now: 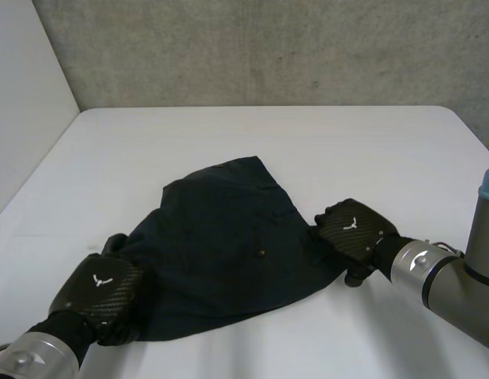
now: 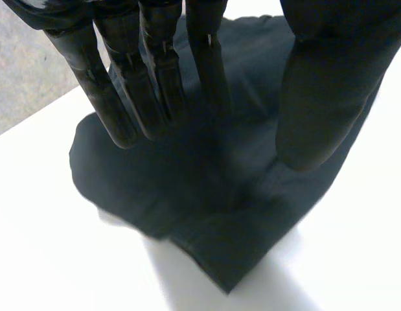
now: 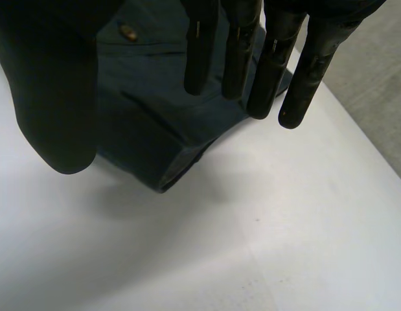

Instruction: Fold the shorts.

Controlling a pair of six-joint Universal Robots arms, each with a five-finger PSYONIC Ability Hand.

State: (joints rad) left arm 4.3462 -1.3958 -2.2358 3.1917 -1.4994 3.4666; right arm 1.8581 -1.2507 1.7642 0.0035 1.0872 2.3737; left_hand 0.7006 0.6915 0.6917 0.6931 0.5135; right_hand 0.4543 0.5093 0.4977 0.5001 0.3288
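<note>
Shorts (image 1: 228, 245), dark and loosely folded, lie on the white tabletop (image 1: 268, 134) toward the robot's side. Left hand (image 1: 98, 290) is over their near left corner, fingers (image 2: 155, 97) straight and spread, holding nothing. Right hand (image 1: 351, 229) sits at their right edge, fingers (image 3: 268, 71) likewise straight, thumb apart, grasping nothing. A small button (image 1: 261, 253) shows on the cloth near that hand

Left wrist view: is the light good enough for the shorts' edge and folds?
Left wrist view: dark navy cloth shorts stand out strongly against the white table, but folds under the left hand sink into darkness; right wrist view: seams and a brass button read clearly.
</note>
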